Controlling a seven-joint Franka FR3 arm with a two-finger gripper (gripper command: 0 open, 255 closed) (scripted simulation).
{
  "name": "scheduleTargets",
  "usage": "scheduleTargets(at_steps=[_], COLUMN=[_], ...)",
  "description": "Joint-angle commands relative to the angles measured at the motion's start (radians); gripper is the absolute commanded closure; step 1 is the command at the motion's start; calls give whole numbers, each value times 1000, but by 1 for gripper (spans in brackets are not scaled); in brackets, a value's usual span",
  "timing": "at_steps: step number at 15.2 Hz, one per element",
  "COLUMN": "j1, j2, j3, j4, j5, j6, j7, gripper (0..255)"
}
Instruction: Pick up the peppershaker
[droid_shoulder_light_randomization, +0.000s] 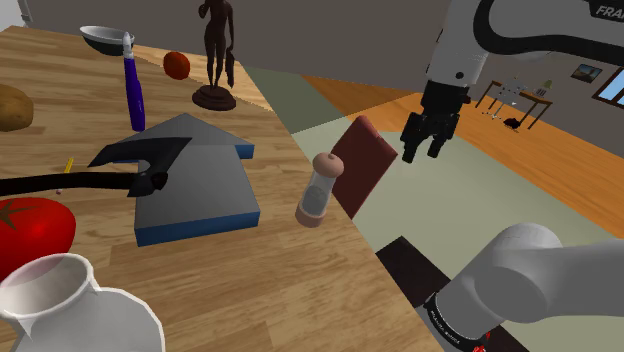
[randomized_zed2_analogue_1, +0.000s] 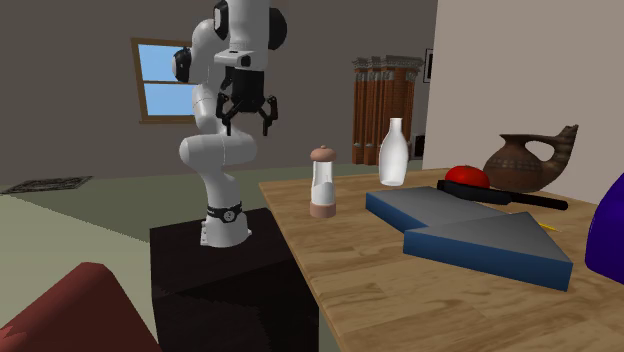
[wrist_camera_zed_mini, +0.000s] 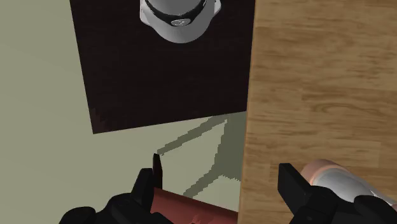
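peppershaker (droid_shoulder_light_randomization: 320, 189) | clear body, brown cap | upright | table edge

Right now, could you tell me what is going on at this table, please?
A white Franka arm is set to pick up the pepper shaker, which stands upright near the edge of the wooden table. The black gripper is open and empty. It hangs just off the table's edge, over the floor and higher than the shaker, without touching it. Nothing has been picked up yet. A grey arrow-shaped slab with blue sides lies further in.
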Motion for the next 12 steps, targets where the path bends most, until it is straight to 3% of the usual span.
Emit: scheduleTargets(at_steps=[1, 12], j1=[0, 54], j2=[0, 321], j3=[0, 177], j4=[0, 208], j5=[0, 119], j6=[0, 124], j7=[0, 201], gripper=[0, 0])
